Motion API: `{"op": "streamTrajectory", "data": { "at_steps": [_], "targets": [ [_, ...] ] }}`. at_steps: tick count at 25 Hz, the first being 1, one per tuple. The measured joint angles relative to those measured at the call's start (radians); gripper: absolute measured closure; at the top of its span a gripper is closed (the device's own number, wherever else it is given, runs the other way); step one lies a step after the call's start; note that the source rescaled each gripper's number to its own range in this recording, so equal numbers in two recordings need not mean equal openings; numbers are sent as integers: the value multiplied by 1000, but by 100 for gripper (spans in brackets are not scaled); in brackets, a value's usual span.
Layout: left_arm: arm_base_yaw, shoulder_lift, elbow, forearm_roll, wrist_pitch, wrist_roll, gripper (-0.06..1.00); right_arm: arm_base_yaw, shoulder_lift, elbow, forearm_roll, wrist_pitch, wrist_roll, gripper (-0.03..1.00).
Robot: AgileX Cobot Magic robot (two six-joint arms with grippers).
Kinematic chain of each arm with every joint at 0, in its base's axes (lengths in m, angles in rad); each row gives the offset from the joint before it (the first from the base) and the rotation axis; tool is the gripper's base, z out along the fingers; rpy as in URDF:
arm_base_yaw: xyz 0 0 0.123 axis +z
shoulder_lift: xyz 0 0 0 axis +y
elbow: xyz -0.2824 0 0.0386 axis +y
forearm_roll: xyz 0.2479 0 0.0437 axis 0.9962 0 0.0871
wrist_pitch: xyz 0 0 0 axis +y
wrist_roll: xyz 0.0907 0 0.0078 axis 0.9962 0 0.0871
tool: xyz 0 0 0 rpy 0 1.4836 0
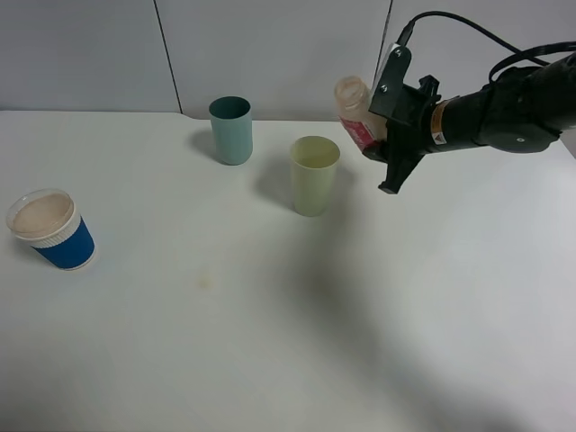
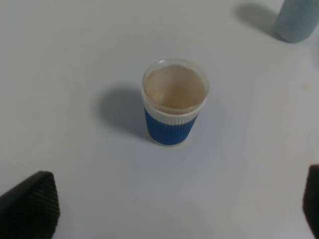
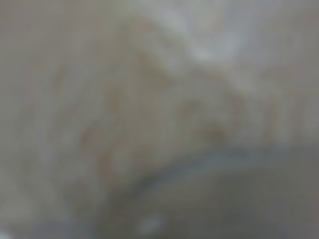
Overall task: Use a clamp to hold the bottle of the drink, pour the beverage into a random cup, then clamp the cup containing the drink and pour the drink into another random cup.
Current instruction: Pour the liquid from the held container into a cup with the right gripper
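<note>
Over the counter [image 1: 270, 342], the left gripper [image 2: 172, 204] is being held open, facing the blue cup [image 2: 174, 107]. The right gripper [image 1: 378, 135] is being held shut on the bottle [image 1: 354, 112], which is being tilted just beside the yellow cup [image 1: 314, 175]. Judged light, thin and squashable, the bottle is best being gripped at its labelled middle.

A plain white counter [image 1: 288, 360] is shown from above. Three cups are stood upright on it, well apart from one another. A teal cup [image 1: 231, 130] is placed toward the back, left of the middle. A pale yellow-green cup [image 1: 314, 175] is set to its right and a little forward. A blue ribbed cup [image 1: 54, 232] with a white rim is set far to the left, and beige contents are seen inside. A faint yellowish mark [image 1: 205, 282] is seen on the bare surface nearer the front.
</note>
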Motion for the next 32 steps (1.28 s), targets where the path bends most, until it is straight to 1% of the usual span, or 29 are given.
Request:
{"op": "streamTrajectory", "data": {
  "at_steps": [1,7,14,17,20,25,32],
  "targets": [
    [0,0,0,0,0,0,-3,0,0,0,-35,12,-7,97],
    [0,0,0,0,0,0,-3,0,0,-24,-95,76,5,97],
    [0,0,0,0,0,0,-3,12,-25,-36,-140,104,54,97],
    [0,0,0,0,0,0,-3,43,-26,-36,-173,131,56,97],
    [0,0,0,0,0,0,-3,61,-26,-44,-184,153,57,97],
    [0,0,0,0,0,0,-3,67,-26,-77,-208,178,65,97],
    [0,0,0,0,0,0,-3,71,-26,-79,-256,216,66,97]
  ]
}}
